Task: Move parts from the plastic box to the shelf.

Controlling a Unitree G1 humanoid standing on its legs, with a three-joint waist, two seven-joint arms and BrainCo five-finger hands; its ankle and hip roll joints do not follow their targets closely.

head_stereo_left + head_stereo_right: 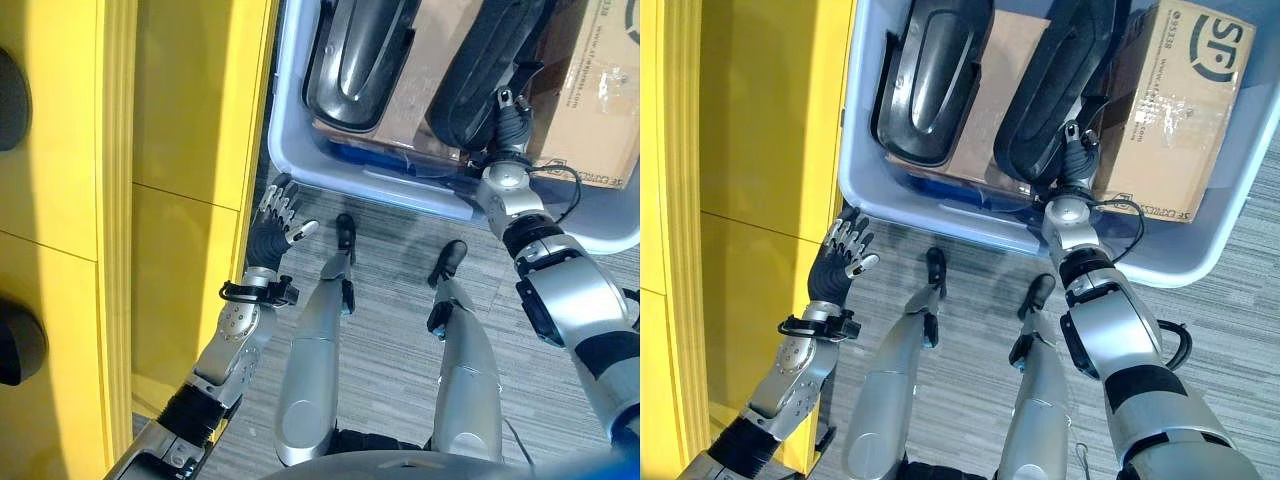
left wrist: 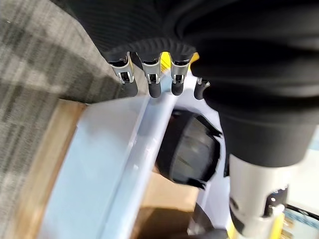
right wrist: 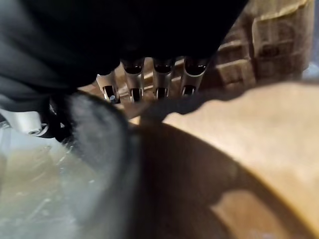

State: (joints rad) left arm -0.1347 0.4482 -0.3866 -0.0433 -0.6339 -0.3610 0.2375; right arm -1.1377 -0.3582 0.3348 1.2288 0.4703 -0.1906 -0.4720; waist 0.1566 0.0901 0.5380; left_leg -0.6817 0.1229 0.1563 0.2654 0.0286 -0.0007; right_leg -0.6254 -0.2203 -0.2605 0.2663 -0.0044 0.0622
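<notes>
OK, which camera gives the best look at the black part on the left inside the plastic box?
The right eye view: the left black part shows nearly whole in the plastic box. The left eye view crops its top at the picture's edge. The left wrist view catches a piece past the left hand. The right wrist view doesn't clearly show it.

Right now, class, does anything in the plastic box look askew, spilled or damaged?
Nothing stands out. Two black parts lie on cardboard boxes inside the plastic box; no spill or visible damage.
</notes>
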